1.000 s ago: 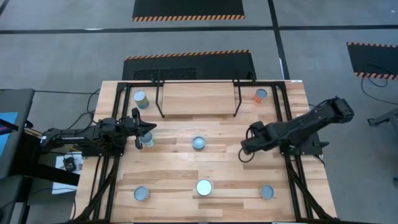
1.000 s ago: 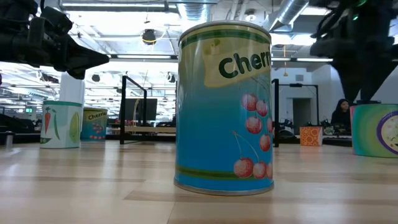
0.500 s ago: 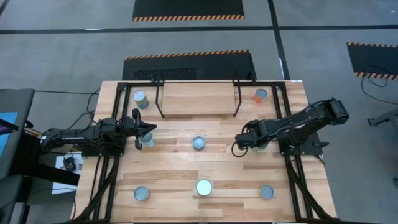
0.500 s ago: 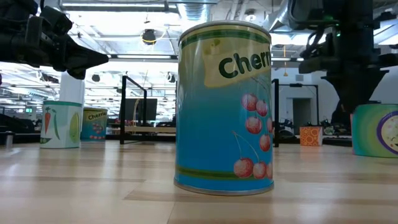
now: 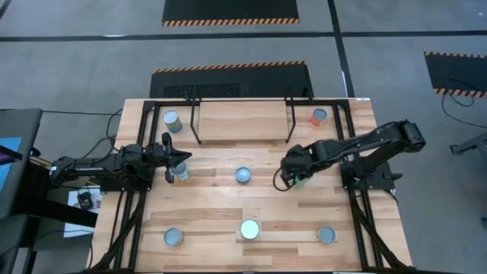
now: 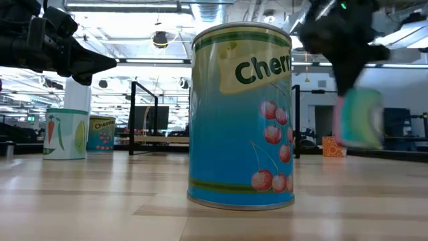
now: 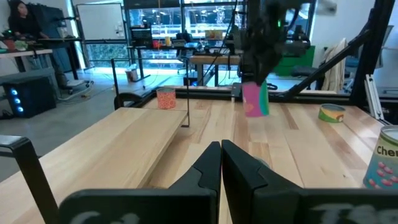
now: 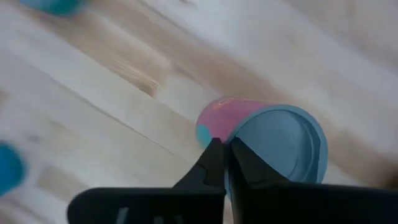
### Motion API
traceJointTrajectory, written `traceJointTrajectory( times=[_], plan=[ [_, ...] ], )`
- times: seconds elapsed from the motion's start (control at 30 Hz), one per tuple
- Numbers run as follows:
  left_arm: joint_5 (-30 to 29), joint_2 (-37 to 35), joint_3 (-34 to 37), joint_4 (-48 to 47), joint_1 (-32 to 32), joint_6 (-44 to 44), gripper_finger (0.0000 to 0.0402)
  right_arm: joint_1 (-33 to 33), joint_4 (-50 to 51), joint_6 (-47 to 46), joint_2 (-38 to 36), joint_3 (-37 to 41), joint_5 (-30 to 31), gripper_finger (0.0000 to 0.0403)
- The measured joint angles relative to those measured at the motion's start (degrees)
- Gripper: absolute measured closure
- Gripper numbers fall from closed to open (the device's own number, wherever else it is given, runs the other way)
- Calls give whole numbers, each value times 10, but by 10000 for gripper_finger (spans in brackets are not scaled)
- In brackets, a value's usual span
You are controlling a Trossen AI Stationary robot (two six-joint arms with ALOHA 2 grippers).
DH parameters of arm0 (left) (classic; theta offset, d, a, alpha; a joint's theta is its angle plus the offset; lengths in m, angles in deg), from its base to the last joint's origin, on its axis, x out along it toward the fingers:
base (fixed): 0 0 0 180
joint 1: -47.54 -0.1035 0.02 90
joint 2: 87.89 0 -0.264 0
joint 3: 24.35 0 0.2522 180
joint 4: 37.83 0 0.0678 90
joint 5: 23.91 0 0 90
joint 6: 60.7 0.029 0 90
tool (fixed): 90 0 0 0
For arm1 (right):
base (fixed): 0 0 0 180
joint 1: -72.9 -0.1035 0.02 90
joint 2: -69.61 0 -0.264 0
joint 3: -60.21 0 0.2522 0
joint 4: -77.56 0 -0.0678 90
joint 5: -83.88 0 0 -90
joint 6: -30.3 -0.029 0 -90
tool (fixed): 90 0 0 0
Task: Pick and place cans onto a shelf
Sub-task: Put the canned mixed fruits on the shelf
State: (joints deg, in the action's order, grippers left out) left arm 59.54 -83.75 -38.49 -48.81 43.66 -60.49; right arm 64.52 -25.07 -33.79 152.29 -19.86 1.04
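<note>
Above pale wood table (image 5: 213, 198), right gripper (image 5: 291, 175) carrying pink-and-teal cylindrical can (image 7: 255, 99)

High view straight down over whole table (image 5: 266, 209), low view level at tabletop, close behind cherry can (image 6: 241, 115), left wrist view forward and right wrist view down past own fingers, all sharing the tabletop.

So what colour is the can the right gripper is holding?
Pink and teal can, clearest in the left wrist view.

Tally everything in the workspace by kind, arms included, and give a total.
Cans: 8, one held by the right gripper
Shelf: 1
Arms: 2, the left gripper waiting at left
Total: 11
</note>
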Motion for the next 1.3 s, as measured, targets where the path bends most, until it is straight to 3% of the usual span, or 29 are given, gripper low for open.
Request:
traceJointTrajectory(
  times=[0.23, 0.43, 0.73, 0.83, 1.0, 1.3],
  plan=[
    [-1, 0, 0, 0, 0, 0, 398, 44, -55, 232, 47, -166, 1, 371],
    [-1, 0, 0, 0, 0, 1, 398, 111, -67, 475, 155, -361, 2, 383],
    [-1, 0, 0, 0, 0, 1, 398, 242, 85, 728, 341, -649, 5, 383],
    [-1, 0, 0, 0, 0, 5, 398, 285, 127, 760, 384, -686, 11, 384],
    [-1, 0, 0, 0, 0, 7, 398, 340, 159, 783, 415, -674, 30, 384],
    [-1, 0, 0, 0, 0, 8, 398, 399, 167, 792, 455, -673, 5, 387]
  ],
)
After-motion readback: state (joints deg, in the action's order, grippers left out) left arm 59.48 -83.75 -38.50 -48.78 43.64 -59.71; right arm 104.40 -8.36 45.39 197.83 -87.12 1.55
